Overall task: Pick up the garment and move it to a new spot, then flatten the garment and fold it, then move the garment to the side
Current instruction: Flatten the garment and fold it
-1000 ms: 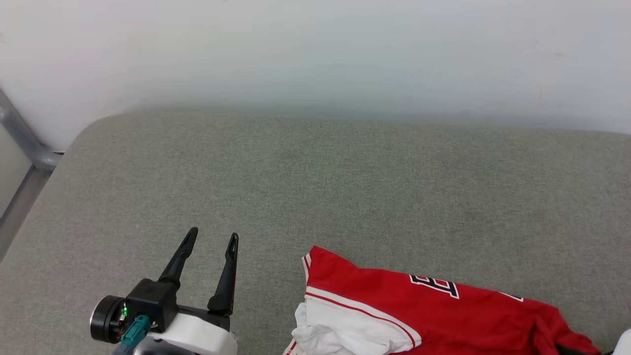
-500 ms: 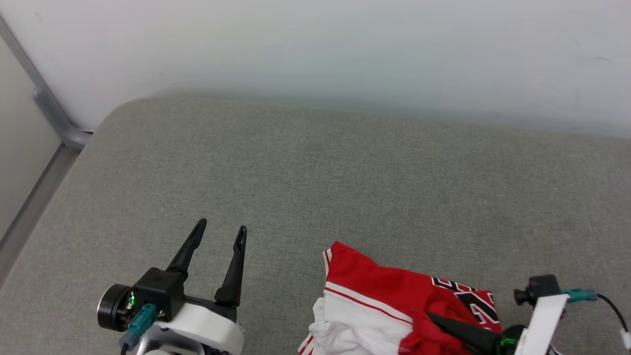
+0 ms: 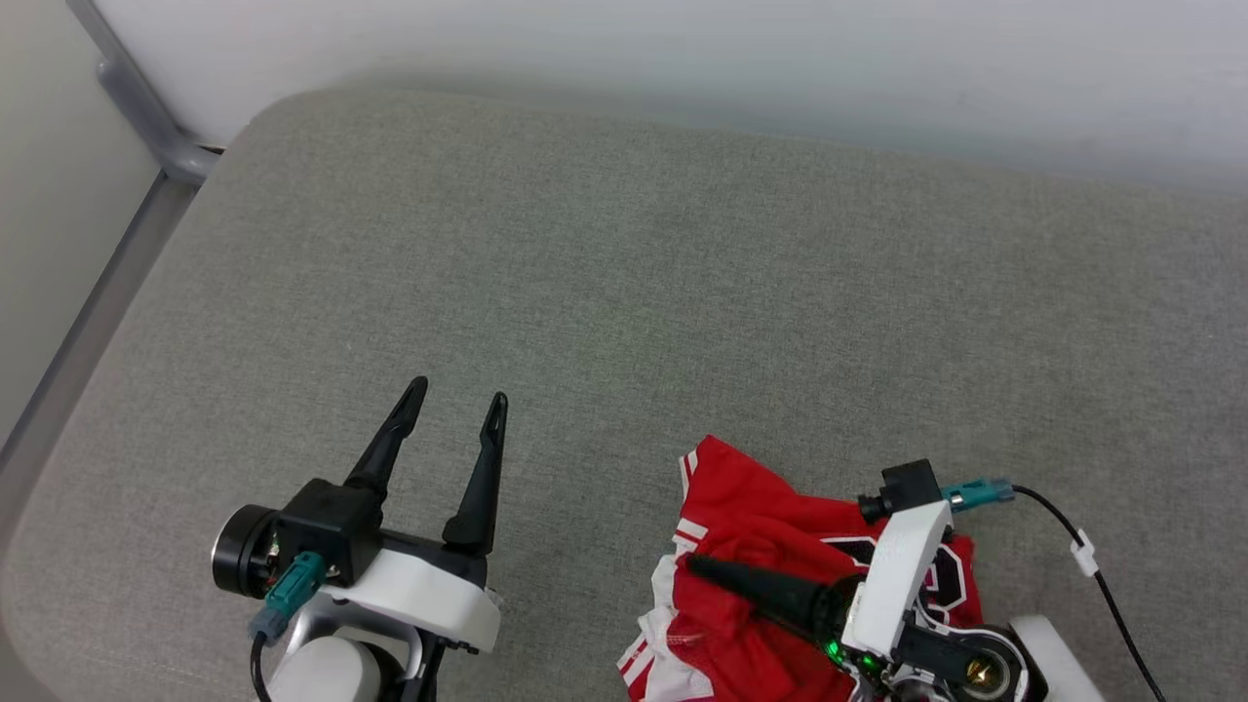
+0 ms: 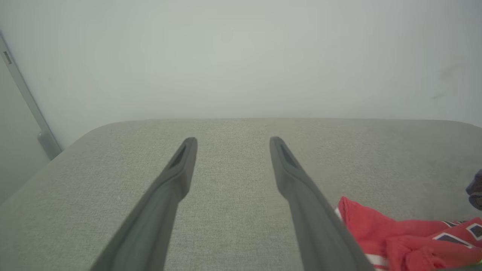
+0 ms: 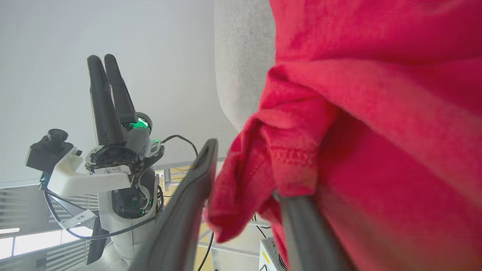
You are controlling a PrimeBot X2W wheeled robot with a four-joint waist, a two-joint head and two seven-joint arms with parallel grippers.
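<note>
On grey cushion (image 3: 682, 273) | left hand (image 3: 459, 390) wide open, empty | right hand (image 5: 244, 169) parted amid garment (image 3: 751, 507), 1 fingertip hidden

The left gripper (image 3: 458, 393) sits at the near left, its two long fingers (image 3: 385, 453) pointing to the far side and leaning a little right. Its jaws stand wide apart, as the left wrist view (image 4: 233, 141) also shows. A white wrist (image 3: 419, 595) sits behind it. The right gripper (image 3: 697, 565) is at the near right, turned to point left, with one dark finger (image 3: 760, 593) in sight in the head view. In the right wrist view (image 5: 244, 169) its jaws are parted.
</note>
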